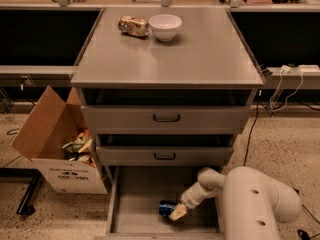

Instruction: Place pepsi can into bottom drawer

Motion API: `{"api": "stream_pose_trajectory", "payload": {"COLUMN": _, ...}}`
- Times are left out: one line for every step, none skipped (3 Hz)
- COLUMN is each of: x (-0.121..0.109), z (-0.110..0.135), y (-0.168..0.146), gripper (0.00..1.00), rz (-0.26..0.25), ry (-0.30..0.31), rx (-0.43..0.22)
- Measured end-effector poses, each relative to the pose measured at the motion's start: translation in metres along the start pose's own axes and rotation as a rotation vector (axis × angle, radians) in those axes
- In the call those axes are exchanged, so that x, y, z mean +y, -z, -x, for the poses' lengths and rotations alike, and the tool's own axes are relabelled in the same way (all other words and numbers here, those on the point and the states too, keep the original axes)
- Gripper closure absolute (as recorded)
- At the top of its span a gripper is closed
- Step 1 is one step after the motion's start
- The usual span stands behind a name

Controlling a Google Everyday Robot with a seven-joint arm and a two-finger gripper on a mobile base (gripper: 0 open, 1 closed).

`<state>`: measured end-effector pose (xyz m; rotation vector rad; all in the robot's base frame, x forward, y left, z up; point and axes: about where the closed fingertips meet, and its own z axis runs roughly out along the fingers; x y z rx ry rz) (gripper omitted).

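Observation:
The blue pepsi can lies on its side on the grey floor of the open bottom drawer, right of the drawer's middle. My gripper reaches down into the drawer from the right, and its tan fingers are around the can's right end. My white arm fills the lower right corner and hides the drawer's right side.
Two closed grey drawer fronts with black handles sit above the open drawer. On the cabinet top stand a white bowl and a tan snack packet. An open cardboard box of rubbish stands at the left on the floor.

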<state>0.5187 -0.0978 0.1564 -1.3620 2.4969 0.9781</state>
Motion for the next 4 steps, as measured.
{"api": "stream_pose_trajectory", "payload": {"x": 0.000, "z": -0.002, "y": -0.013, "gripper": 0.35, "rz": 0.028, "ry": -0.011, "rx": 0.006}}
{"api": "stream_pose_trajectory", "payload": {"x": 0.000, "z": 0.000, "y": -0.013, "gripper": 0.04, "rz": 0.051, "ry": -0.003, "rx": -0.008}}
{"api": "stream_pose_trajectory", "payload": {"x": 0.002, "z": 0.001, "y": -0.005, "gripper": 0.00, "rz": 0.065, "ry": 0.011, "rx": -0.034}}
{"api": "stream_pose_trajectory", "payload": {"x": 0.012, "z": -0.008, "y": 0.041, "gripper": 0.00, "rz": 0.099, "ry": 0.050, "rx": -0.141}}
